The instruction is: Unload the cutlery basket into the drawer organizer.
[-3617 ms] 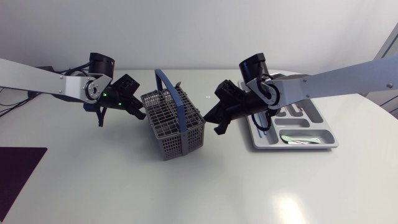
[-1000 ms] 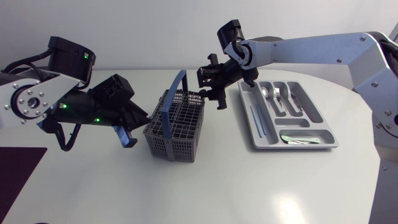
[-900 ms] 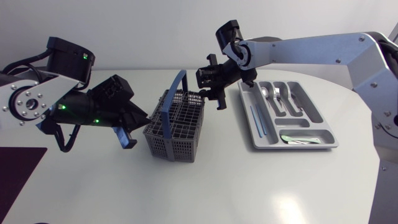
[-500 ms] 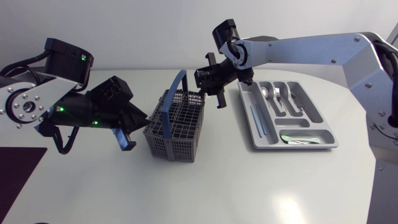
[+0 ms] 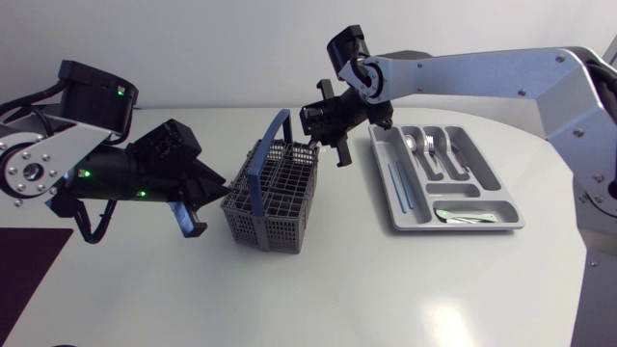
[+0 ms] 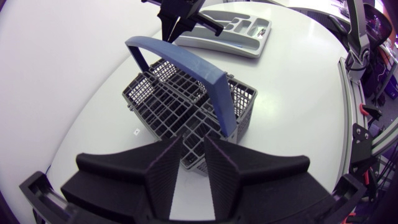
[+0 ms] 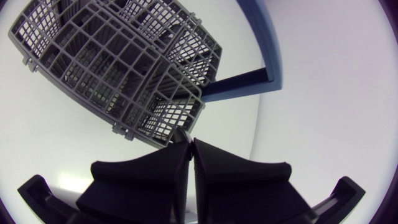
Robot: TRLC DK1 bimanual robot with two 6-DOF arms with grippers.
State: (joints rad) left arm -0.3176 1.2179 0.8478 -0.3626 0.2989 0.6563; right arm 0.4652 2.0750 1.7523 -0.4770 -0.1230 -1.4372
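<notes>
The grey cutlery basket point(image 5: 275, 198) with a blue handle point(image 5: 265, 159) stands mid-table, and its cells look empty in the left wrist view. My left gripper point(image 5: 220, 188) is at the basket's left side. From its own camera the left gripper point(image 6: 193, 165) has the near wall of the basket point(image 6: 180, 106) just beyond its two open fingers. My right gripper point(image 5: 316, 143) hangs at the basket's far right corner. In its own view the right gripper point(image 7: 190, 146) is shut, tips against the rim of the basket point(image 7: 112, 62). It pinches a silver piece of cutlery. The grey drawer organizer point(image 5: 492, 183) lies to the right.
The organizer holds cutlery point(image 5: 429, 145) in its far compartments, a long piece point(image 5: 400, 183) in the left slot and one point(image 5: 463, 214) at the front. A dark mat point(image 5: 24, 260) covers the table's front left corner.
My right gripper's fingers have closed at the basket's far corner, with the arm edging slightly left. My left arm has risen and moved toward the front of the table. The basket has stayed put.
</notes>
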